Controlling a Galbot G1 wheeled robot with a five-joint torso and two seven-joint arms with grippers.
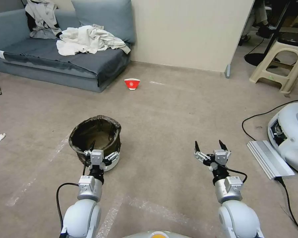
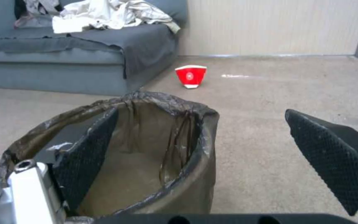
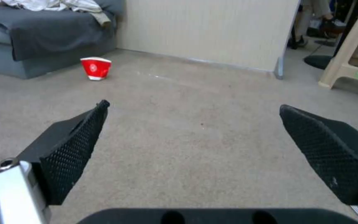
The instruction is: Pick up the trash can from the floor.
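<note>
The trash can (image 1: 95, 138), a small round white bin lined with a crinkled dark brown-black plastic bag folded over its rim, stood upright on the floor (image 1: 162, 112), a flat beige-grey short-pile carpet with faint pale tape marks, in front of the robot and to its left. The left gripper (image 1: 101, 152) was at the bin's near rim with its fingers spread apart. In the left wrist view one black textured finger (image 2: 90, 155) reached down inside the bag-lined wall, while the other sat outside, clear of the bin over bare carpet. The rim wall therefore stood between the two pads, not yet pinched.

The right gripper (image 1: 211, 149) hovered over bare carpet well apart from the bin, its fingers also spread, holding nothing.

A small red-and-white paper bowl (image 1: 132, 84) sat farther off, near the grey-blue sofa (image 1: 56, 59) heaped with pale cloth.

The step in hand looked like the grasp on the rim. The next move would call for closing the left fingers firmly on wall and bag together, then lifting straight up; the loose bag might slip.
</note>
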